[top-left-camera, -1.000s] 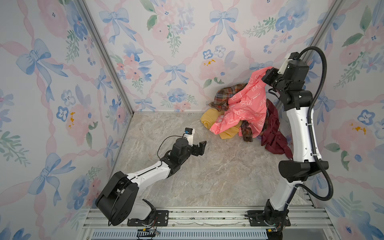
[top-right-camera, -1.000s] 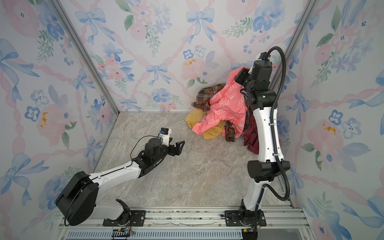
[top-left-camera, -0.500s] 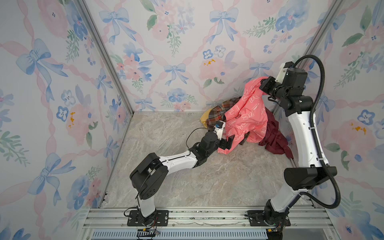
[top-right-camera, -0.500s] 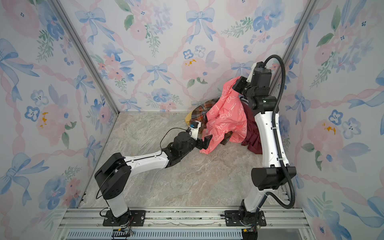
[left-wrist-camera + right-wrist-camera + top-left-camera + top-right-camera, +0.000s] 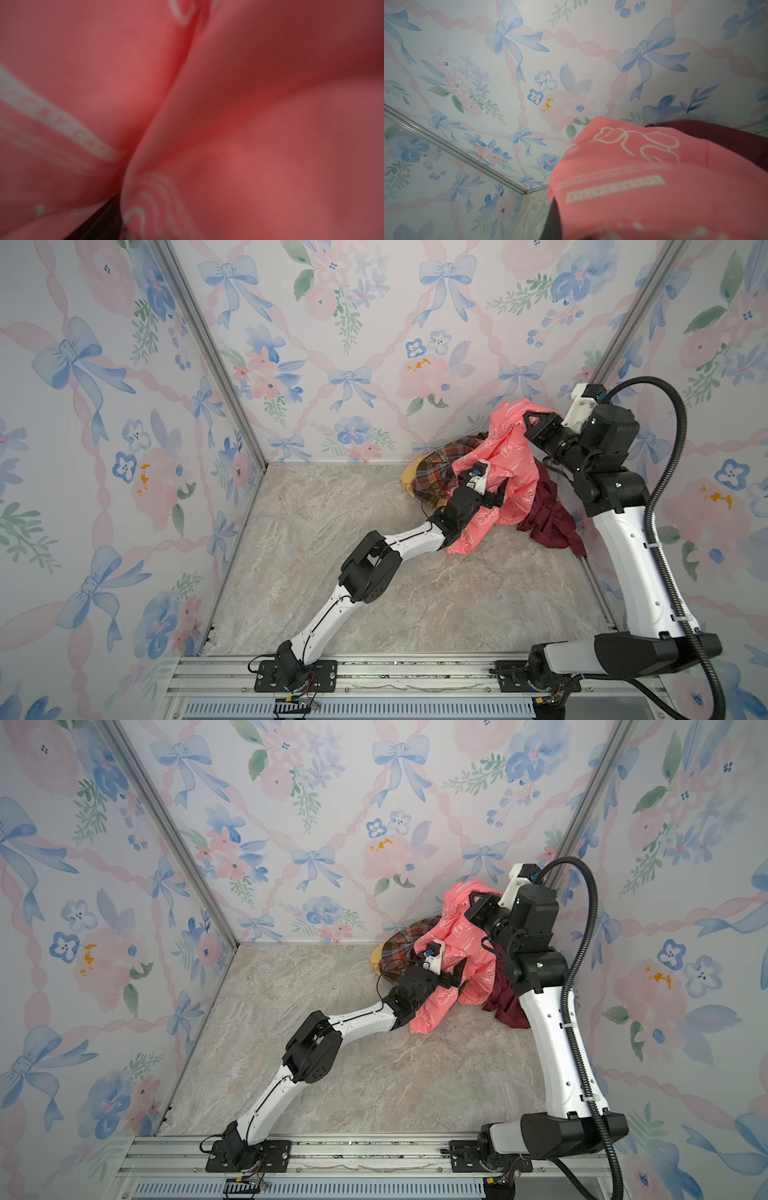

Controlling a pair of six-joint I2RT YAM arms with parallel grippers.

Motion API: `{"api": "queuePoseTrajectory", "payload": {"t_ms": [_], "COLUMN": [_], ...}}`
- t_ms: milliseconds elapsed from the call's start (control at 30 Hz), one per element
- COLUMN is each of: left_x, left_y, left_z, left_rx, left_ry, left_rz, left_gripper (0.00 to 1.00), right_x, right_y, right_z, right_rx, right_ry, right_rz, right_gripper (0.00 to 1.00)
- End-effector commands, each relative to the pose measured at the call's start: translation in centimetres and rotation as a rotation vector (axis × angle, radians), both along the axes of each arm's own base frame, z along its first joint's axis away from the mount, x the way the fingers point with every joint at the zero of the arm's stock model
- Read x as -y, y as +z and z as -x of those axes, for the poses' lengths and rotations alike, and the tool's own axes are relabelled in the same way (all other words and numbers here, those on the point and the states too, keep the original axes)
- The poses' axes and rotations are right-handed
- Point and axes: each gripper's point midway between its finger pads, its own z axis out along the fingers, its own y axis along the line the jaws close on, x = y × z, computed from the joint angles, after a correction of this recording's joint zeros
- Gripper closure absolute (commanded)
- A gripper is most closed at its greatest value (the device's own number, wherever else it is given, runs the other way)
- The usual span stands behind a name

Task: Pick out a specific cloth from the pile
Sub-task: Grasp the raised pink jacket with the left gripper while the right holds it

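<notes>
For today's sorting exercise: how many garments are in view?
4: coral-pink printed garment on top, plaid shirt left of it, mustard garment at the plaid's edge, maroon garment on the right. Others may be hidden.

so the marbled floor [image 5: 332,510] has the pile [image 5: 440,468] heaped in its far right corner, bottom of the cloth [image 5: 511,456] trailing onto it

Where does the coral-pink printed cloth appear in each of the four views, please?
In a top view: cloth, back right, over the pile.
In a top view: cloth, right of centre, at the back.
Left wrist: cloth fills the blurred frame.
Right wrist: cloth close up, before the flowered wall.
Shared landmark: the wall's yellow-flecked flower, in all but the left wrist.
</notes>
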Motion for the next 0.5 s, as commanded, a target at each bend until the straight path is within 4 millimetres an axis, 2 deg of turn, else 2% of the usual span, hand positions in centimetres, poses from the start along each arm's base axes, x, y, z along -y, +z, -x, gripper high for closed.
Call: {"api": "queuePoseTrajectory", "payload": {"t_ms": [0,33,67,167,300,467], "left_x": [-1.3,-1.4,-1.6,-2.3,-3.5,-4.0], "left_y": [3.4,4.1,4.7,6.3,8.4,12.1], "left_z": [-0.7,-0.7,-1.0,-1.4,-0.4,1.7], "left_rx": [0.114,0.129,0.134,0.136,0.154,0.181], "left_ry": [0.072,0.070,0.063,0.021,0.018,-0.017], "left_rz": [0.139,0.167,0.197,0.266,0.308,0.353], "left_gripper": [0.18,0.29,0.50,1.00,1.00,1.00], "right_x": [-0.8,-0.7,-0.4,1.0,3.2,4.4], "right_y": [1.5,0.7,-0.4,-3.1,-6.5,-11.4], "right_z": [2.2,2.4,2.5,2.6,2.1,1.3], "right_rx": [0.094,0.078,0.052,0.000,-0.076,-0.194], "right_ry": [0.044,0.041,0.028,-0.016,-0.061,-0.074], "right_rz": [-0.011,0.000,0.005,0.063,0.069,0.080], "right_gripper": [1.00,1.00,1.00,1.00,1.00,1.00]}}
